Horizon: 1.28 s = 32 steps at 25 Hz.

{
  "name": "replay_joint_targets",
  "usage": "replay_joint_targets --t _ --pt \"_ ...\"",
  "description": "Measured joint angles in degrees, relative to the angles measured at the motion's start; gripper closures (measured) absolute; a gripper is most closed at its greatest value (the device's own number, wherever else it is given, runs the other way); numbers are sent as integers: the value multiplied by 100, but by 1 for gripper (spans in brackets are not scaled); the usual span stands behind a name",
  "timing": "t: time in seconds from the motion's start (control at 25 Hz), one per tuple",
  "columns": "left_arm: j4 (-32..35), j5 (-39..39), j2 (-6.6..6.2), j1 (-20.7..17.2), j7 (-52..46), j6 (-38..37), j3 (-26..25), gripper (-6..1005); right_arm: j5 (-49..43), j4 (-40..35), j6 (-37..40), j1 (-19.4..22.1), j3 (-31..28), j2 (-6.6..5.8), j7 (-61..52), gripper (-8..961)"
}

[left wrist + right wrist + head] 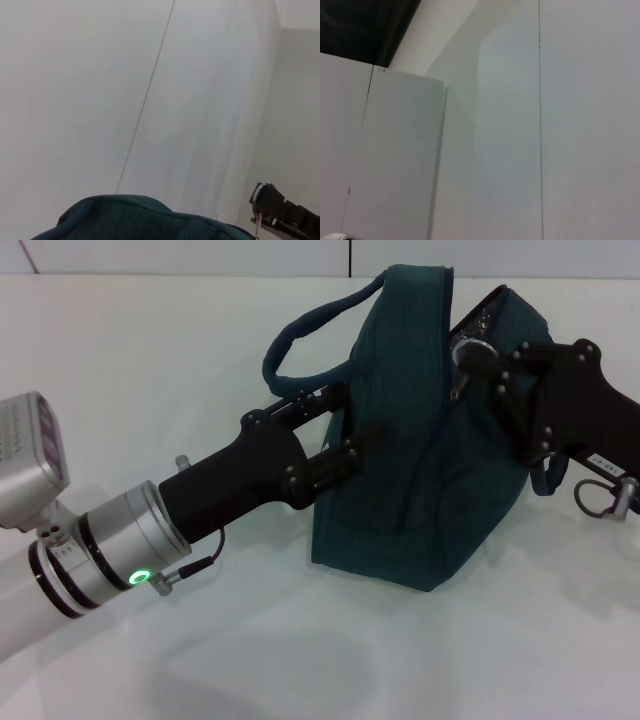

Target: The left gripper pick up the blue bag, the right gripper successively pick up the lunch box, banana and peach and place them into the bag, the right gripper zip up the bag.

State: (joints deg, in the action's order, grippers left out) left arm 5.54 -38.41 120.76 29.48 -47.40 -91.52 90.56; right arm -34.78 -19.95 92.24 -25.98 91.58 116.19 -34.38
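Two black grippers against soft teal bag (pixel 420 490)

A white table (pixel 200 360) fills the scene. Behind it stands a pale wall (pixel 580 125) of panels with thin vertical seams.

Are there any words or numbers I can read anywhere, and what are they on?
No text can be read.
A small white label on the right gripper, near its wrist: too small to read.
A tiny mark on a white wall panel: too small to read.
The blue bag: no writing visible.
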Motion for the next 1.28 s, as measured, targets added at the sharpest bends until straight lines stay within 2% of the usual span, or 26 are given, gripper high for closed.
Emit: replay_joint_targets --t 0.2,0.4,0.72,0.96,1.16,1.28 --pt "0 25 0 -6 21 43 41 339 5 1 17 47 0 0 -3 942" --pt "3 27 0 13 30 67 124 432 235 15 20 64 141 0 0 942" --pt "63 28 0 12 19 68 187 428 415 57 22 67 306 0 18 941" --pt "88 47 0 27 30 87 213 564 423 62 22 72 308 0 20 942" --pt "136 50 0 34 36 107 253 787 427 62 25 105 308 0 20 942" --pt "257 52 0 45 71 155 449 873 430 62 29 120 323 0 20 942"
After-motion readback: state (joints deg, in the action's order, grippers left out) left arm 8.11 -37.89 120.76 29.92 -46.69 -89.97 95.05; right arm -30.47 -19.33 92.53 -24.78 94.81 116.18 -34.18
